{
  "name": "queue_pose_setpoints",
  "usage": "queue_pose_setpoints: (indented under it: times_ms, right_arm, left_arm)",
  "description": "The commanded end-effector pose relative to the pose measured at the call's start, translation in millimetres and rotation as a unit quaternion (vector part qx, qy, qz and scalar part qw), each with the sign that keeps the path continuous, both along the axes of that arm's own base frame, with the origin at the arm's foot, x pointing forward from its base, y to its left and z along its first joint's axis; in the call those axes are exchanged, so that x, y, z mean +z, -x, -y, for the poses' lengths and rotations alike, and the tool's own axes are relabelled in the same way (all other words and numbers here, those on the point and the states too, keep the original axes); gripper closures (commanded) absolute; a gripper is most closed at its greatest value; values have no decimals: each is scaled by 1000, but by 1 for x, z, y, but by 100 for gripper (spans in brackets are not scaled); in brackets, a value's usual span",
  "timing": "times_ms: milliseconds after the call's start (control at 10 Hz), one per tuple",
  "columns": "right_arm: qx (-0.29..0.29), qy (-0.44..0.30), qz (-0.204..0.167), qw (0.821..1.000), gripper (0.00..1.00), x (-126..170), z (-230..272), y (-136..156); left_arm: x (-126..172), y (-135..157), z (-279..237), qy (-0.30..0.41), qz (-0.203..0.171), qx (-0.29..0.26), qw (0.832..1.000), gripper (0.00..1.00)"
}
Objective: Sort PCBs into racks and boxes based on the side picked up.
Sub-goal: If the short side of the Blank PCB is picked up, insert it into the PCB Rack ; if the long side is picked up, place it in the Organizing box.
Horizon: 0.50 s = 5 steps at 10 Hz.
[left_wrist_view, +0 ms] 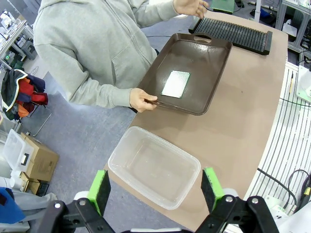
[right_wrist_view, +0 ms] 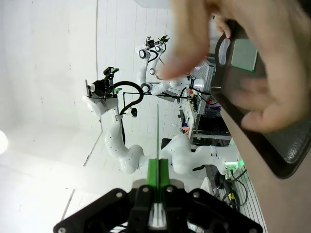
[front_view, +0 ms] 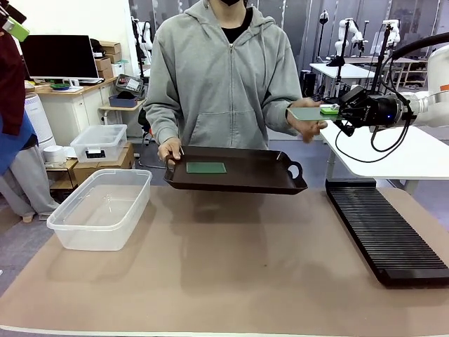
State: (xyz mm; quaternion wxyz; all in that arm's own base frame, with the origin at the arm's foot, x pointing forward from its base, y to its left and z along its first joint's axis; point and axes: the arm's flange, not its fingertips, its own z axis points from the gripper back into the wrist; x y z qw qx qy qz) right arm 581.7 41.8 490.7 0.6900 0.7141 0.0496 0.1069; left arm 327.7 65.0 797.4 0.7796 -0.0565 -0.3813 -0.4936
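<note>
right hand [front_view: 332,111] grips pcb [front_view: 307,113], person's palm [front_view: 309,129] just beyond it.

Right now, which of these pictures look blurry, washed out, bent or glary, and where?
Right wrist view: the person's hand is close and out of focus, and the room behind is washed out white. Left wrist view: wide-angle bending bows the table edge, and there is glare on the tray. Front view: sharp, with a soft shadow under the tray.
</note>
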Motion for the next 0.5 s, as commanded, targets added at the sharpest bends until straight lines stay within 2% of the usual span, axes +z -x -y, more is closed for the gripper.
queue_pose_setpoints:
  times_ms: [0,200,300,400]
  right_arm:
    - [0,0,0,1000,98,0,0,0]
    - [0,0,0,1000,98,0,0,0]
    - [25,12,62,998,98,7,9,5]
    - [14,-1,118,993,98,18,18,11]
  left_arm:
    - [-1,0,0,-2,-1,1,1000,0]
    - [-1,0,0,-2,-1,1,1000,0]
    - [-1,0,0,-2,-1,1,1000,0]
    - [-1,0,0,-2,-1,1,1000,0]
